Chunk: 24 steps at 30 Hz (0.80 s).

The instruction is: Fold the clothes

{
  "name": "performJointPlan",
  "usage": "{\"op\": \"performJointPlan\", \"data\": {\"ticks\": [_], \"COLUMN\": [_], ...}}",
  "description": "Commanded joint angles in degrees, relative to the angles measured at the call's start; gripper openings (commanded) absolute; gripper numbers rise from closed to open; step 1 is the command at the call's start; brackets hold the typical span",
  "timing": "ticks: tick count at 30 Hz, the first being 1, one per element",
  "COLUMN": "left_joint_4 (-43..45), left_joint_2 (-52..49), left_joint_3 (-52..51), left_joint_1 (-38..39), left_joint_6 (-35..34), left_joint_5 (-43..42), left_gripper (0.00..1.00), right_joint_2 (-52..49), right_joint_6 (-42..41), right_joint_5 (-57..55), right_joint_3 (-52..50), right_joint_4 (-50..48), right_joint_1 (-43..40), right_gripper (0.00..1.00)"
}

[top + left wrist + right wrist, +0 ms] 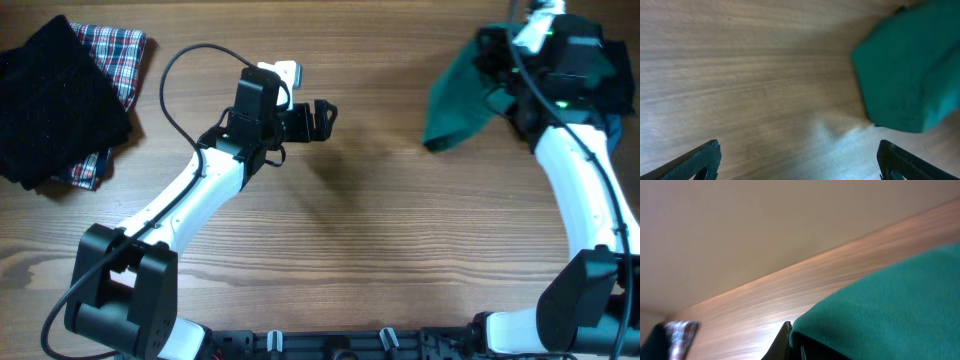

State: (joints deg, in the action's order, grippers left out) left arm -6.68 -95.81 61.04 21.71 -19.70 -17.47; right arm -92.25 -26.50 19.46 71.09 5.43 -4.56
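The clothes (457, 104), a dark-green garment, hang bunched above the table's far right, and my right gripper (497, 73) is shut on their upper part. In the right wrist view the green fabric (890, 300) drapes over the jaws, leaving only one dark finger (782, 342) showing. My left gripper (326, 118) stands open over bare wood at mid-table, well left of the garment. In the left wrist view its fingertips (700, 160) are wide apart with nothing between them, and the green garment (910, 70) hangs ahead at the upper right.
A black knitted garment (55, 100) lies on a red-blue plaid cloth (118, 52) at the table's far left corner. The plaid cloth (680, 335) also shows at the lower left of the right wrist view. A black cable (185, 70) loops behind the left arm.
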Motion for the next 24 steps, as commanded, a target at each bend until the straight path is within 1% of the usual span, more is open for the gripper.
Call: {"op": "performJointPlan", "data": {"ticks": [1, 4, 6, 9, 11, 14, 16, 17, 20, 22, 24], "left_joint_4": [-1.77, -2.23, -2.16, -2.97, -3.74, -3.04, -2.51, -2.54, -2.6, -2.08, -0.13], "left_joint_2": [-0.63, -0.63, -0.63, -0.63, -0.63, -0.63, -0.63, -0.63, -0.63, -0.63, -0.63], "left_joint_3": [0.9, 0.9, 0.9, 0.9, 0.9, 0.9, 0.9, 0.9, 0.9, 0.9, 0.9], "left_joint_1": [0.24, 0.2, 0.2, 0.2, 0.2, 0.96, 2.12, 2.78, 4.42, 5.27, 5.95], "left_joint_6": [-0.52, -0.76, -0.79, -3.52, -3.43, 1.66, 4.52, 4.52, 4.48, 4.26, 2.03], "left_joint_5": [-3.76, -5.49, -9.38, -15.08, -18.18, -18.86, -14.82, -11.02, -3.23, -0.42, 1.79], "left_gripper": [1.0, 1.0, 1.0, 1.0, 1.0, 1.0, 1.0, 1.0, 1.0, 1.0, 1.0], "right_joint_2": [0.66, 0.66, 0.66, 0.66, 0.66, 0.66, 0.66, 0.66, 0.66, 0.66, 0.66], "right_joint_6": [-3.61, -5.64, -7.02, -7.13, -7.39, -9.44, -10.99, -11.61, -13.09, -14.78, -16.11], "right_joint_5": [1.97, 0.0, -3.26, -9.05, -10.03, -7.19, -4.52, -3.48, 0.31, 2.34, 3.21], "right_joint_3": [2.49, 4.94, 7.34, 9.05, 9.09, 9.09, 9.09, 9.11, 9.11, 9.11, 9.11], "right_joint_4": [-2.89, -4.37, -4.61, -5.33, -6.4, -6.47, -6.6, -6.82, -7.72, -7.87, -8.57], "right_joint_1": [6.45, 10.73, 13.9, 17.22, 18.18, 18.56, 18.6, 18.6, 18.6, 18.6, 18.58], "right_gripper": [0.04, 0.04, 0.04, 0.04, 0.04, 0.04, 0.04, 0.04, 0.04, 0.04, 0.04]}}
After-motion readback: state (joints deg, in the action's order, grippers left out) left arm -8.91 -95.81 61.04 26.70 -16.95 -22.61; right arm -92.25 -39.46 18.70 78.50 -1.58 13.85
